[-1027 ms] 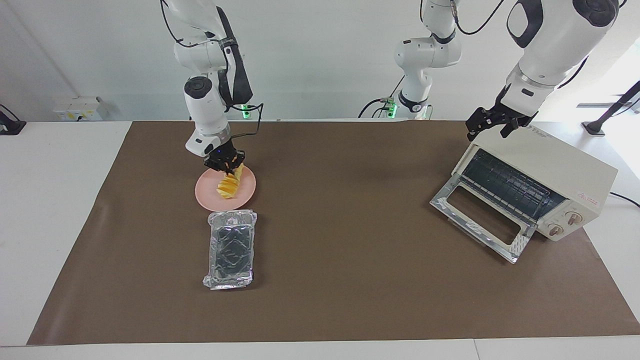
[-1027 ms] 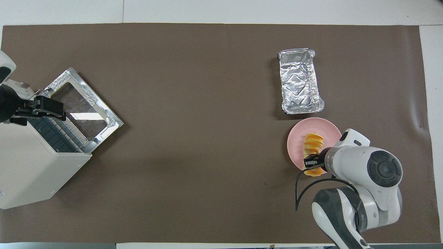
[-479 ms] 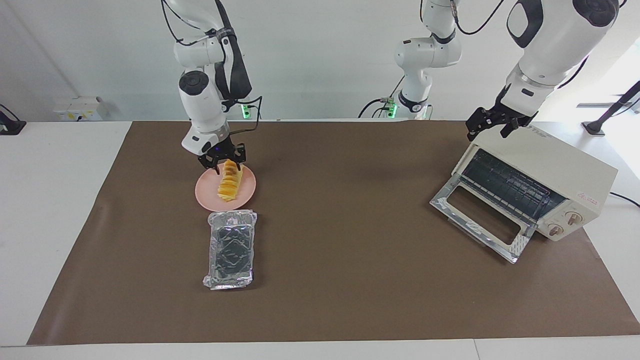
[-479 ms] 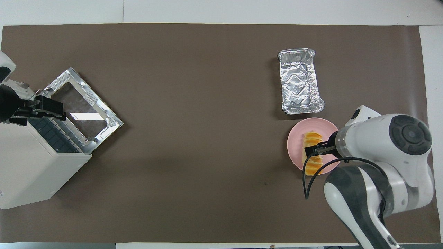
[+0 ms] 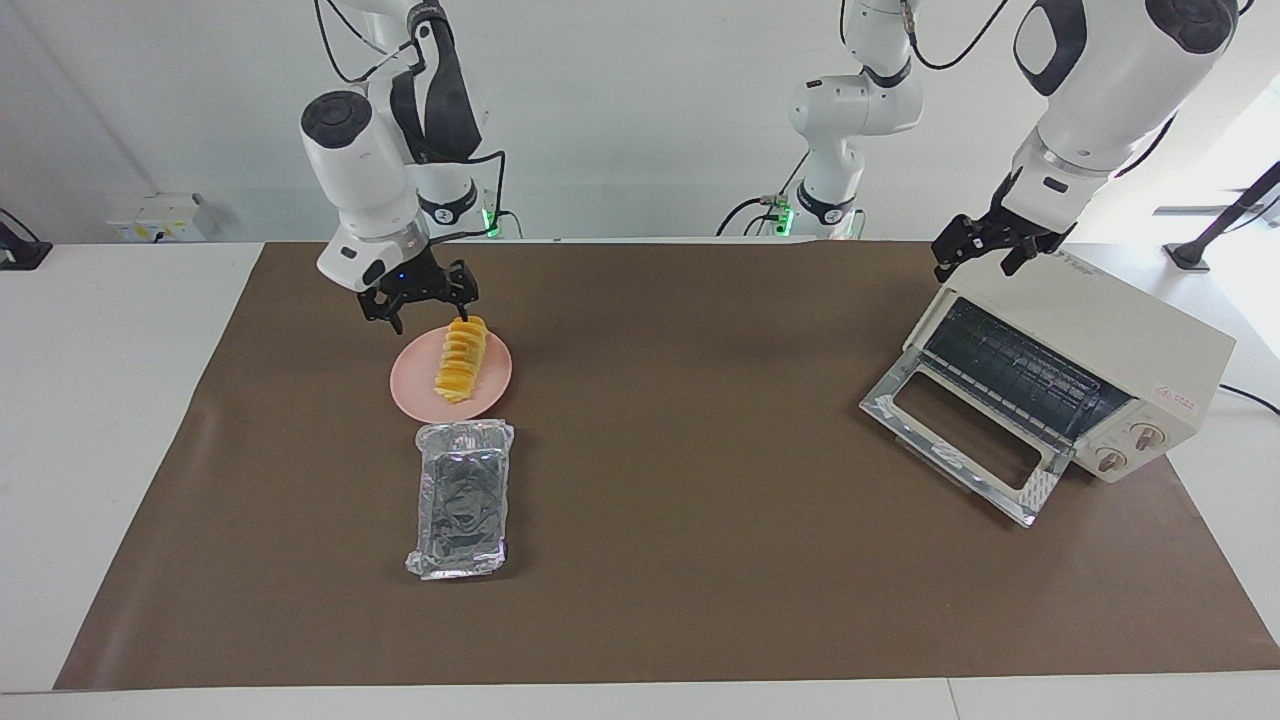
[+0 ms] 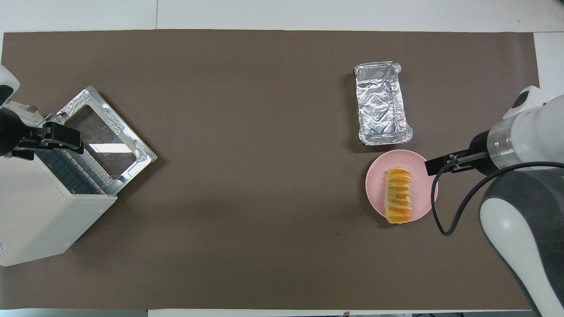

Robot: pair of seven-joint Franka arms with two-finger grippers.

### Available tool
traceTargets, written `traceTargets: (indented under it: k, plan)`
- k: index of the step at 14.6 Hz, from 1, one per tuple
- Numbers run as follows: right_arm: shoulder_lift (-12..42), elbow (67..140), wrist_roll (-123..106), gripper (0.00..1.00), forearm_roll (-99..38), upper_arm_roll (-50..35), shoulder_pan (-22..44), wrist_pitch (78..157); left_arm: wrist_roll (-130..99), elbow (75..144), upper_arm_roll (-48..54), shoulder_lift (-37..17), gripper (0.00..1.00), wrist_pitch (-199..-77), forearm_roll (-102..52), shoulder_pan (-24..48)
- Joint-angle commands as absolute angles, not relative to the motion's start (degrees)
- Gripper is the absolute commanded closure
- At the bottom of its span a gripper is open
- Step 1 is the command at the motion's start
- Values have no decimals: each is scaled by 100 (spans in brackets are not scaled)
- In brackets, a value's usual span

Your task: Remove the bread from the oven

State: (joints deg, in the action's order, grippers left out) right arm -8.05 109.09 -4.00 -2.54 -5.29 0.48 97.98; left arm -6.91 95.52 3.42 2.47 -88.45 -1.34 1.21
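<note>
1. The bread [image 5: 461, 358] lies flat on the pink plate [image 5: 415, 390], lengthwise across it, one end over the plate's rim on the side nearer the robots.
2. The foil tray [image 5: 461, 498] sits just beside the plate, farther from the robots than it, with nothing in it.
3. The oven [image 5: 1090, 350] stands well apart from the plate, toward the left arm's end of the table. Its glass door [image 5: 962, 439] is dropped open and its wire rack [image 5: 1010, 366] is bare.
4. A brown mat [image 5: 680, 520] covers most of the white table [image 5: 100, 400]; the plate, tray and oven all rest on it. A plain white wall [image 5: 640, 120] rises past the arms' bases.
5. The right gripper [image 5: 419, 301] hangs in the air over the mat just by the plate's rim, clear of the bread, its jaws spread wide and holding nothing.
6. The left gripper [image 5: 985, 250] waits above the oven's top edge, over the open mouth, jaws apart and empty.
</note>
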Motion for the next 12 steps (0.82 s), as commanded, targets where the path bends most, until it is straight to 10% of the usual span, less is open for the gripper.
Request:
traceTargets:
  k: [1,12]
  plan:
    - [-466,9908,-702,0,-352,-562,-298,8862,-624,9562,360,334,0,-8815,-70,97]
    - [-352,9457,-817,0,-264,-624,-800,8639,-615,9562,360,325,0,-8859,-70,70]
